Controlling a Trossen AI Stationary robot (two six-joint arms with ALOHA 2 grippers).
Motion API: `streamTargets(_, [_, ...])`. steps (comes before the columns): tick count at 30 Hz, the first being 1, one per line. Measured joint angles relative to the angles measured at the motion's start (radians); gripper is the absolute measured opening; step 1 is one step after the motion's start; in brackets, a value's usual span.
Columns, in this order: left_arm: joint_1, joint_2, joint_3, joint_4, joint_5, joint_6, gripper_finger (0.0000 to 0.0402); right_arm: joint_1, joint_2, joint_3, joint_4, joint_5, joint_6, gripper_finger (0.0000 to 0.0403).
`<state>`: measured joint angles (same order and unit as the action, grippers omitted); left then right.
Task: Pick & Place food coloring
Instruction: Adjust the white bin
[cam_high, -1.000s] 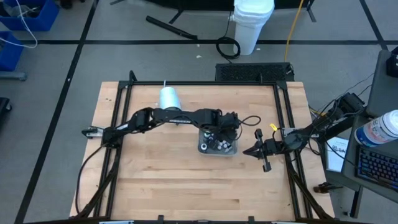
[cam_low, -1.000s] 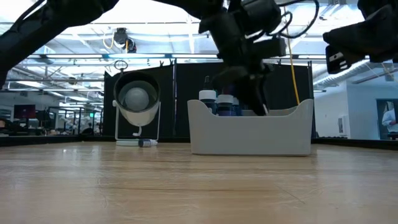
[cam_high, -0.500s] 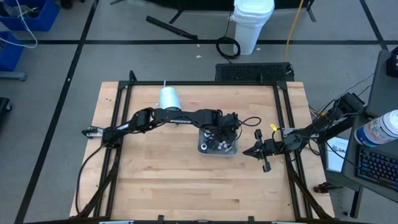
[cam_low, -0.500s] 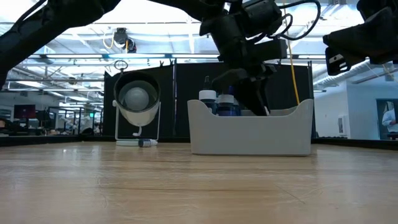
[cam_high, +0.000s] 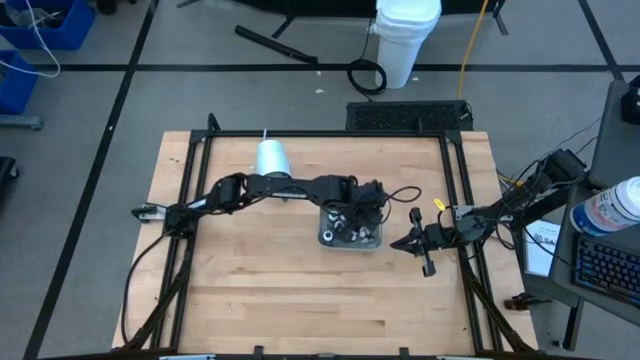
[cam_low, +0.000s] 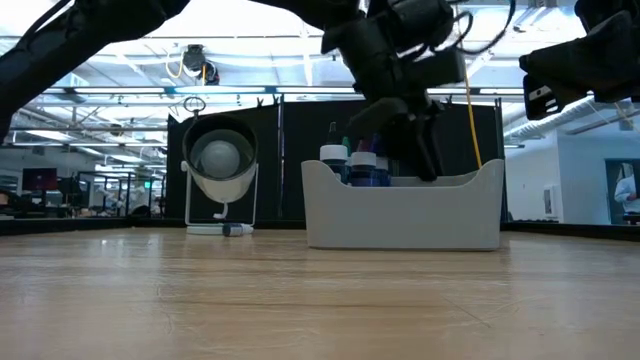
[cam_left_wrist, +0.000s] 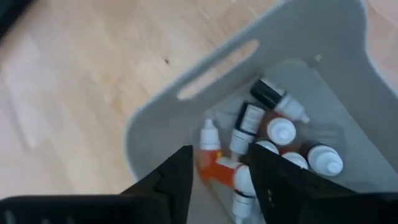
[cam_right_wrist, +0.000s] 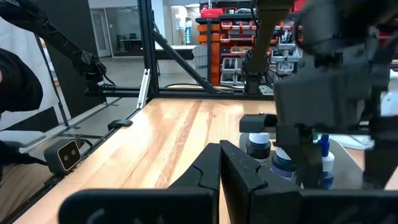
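Observation:
A grey tray stands right of the table's middle. Several small food coloring bottles with white caps lie and stand in it. In the low view, two capped bottles show above the tray's wall. My left gripper hangs open over the tray's inside, slanting down. An orange-bodied bottle lies on the tray's floor below the gap between its fingers, touched by neither. My right gripper waits shut and level, just right of the tray, holding nothing.
A big white cylinder stands on a stand at the table's far side, left of the tray. A black frame runs round the table's edges. Bare wood lies near and left of the tray.
My left gripper has opened over the tray while staying in place; in the low view its fingers now stand wider apart than before. The tray and my right arm have kept still.

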<state>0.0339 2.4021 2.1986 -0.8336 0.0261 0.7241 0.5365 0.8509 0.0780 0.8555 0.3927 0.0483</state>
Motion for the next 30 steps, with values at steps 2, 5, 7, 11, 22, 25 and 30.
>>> streamTargets(2, [-0.001, -0.014, 0.0, 0.009, -0.007, 0.001, 0.0168, 0.0, 0.0, 0.0, 0.0, 0.0, 0.0, 0.0002])
streamTargets(5, [-0.008, -0.061, 0.0, -0.005, -0.039, -0.001, 0.0178, 0.0, 0.0, 0.0, -0.001, 0.0, 0.0, 0.0002])
streamTargets(7, [-0.02, -0.121, -0.001, -0.014, -0.062, -0.006, 0.0181, 0.0, 0.0, 0.0, -0.002, 0.0, 0.0, 0.0002])
streamTargets(11, [-0.062, -0.295, 0.0, -0.081, -0.076, -0.04, 0.018, 0.0, 0.0, 0.0, -0.014, -0.001, 0.001, 0.0002])
streamTargets(22, [-0.099, -0.691, -0.219, -0.473, 0.034, -0.384, 0.0055, 0.002, 0.0, 0.0, -0.031, -0.002, 0.003, 0.0002])
streamTargets(25, [-0.109, -0.791, -0.468, -0.309, 0.035, -0.387, 0.001, 0.002, 0.0, 0.0, -0.029, -0.002, 0.012, 0.0002])
streamTargets(30, [-0.105, -0.866, -0.825, -0.063, 0.034, -0.447, 0.0005, 0.002, 0.0, 0.0, -0.037, -0.002, 0.019, 0.0002])
